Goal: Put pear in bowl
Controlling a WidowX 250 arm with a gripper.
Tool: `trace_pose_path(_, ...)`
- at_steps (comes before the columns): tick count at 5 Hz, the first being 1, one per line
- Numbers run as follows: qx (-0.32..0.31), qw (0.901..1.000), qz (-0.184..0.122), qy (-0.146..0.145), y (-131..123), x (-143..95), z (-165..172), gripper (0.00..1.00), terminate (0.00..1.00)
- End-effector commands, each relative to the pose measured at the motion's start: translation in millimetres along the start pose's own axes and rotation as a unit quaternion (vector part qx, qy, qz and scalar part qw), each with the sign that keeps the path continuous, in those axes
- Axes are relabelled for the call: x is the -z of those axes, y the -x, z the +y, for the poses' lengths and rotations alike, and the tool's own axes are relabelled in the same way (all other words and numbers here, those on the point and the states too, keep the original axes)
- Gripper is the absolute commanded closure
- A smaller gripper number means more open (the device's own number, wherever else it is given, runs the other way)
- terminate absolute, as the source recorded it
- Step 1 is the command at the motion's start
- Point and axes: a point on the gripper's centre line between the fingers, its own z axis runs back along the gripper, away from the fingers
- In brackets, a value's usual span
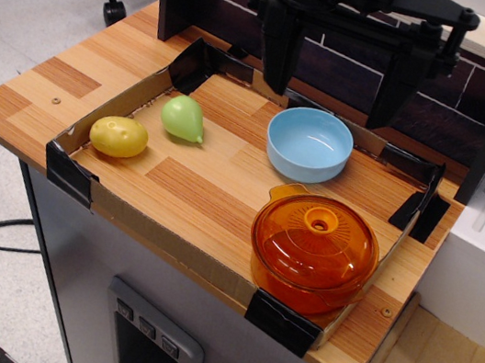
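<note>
The pear (183,118) is light green and lies on its side at the left of the wooden tray, pointed end toward the front right. The light blue bowl (309,144) stands upright and empty at the back middle of the tray, about a bowl's width to the right of the pear. Only black parts of the arm (344,21) show at the back, above and behind the bowl. Two open gripper fingers show in this view.
A yellow lemon-like fruit (119,137) lies left of and in front of the pear. An orange translucent lidded pot (313,247) stands at the front right, just in front of the bowl. A low cardboard wall (71,173) with black taped corners rims the tray.
</note>
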Motion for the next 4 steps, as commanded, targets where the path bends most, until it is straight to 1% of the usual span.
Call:
trace_pose_path(1,0.0,1.0,0.0,0.0,0.0,0.0,0.0,0.0,0.0)
trace_pose_path(2,0.078,0.9962,-0.039,0.01,-23.4,0.8,23.6,0.0,0.0)
trace_pose_path(3,0.076,0.9955,-0.049,0.03,-44.7,1.1,49.8,0.0,0.0)
trace_pose_path(4,0.013,0.9966,-0.074,0.035,-59.7,6.4,73.2,0.0,0.0)
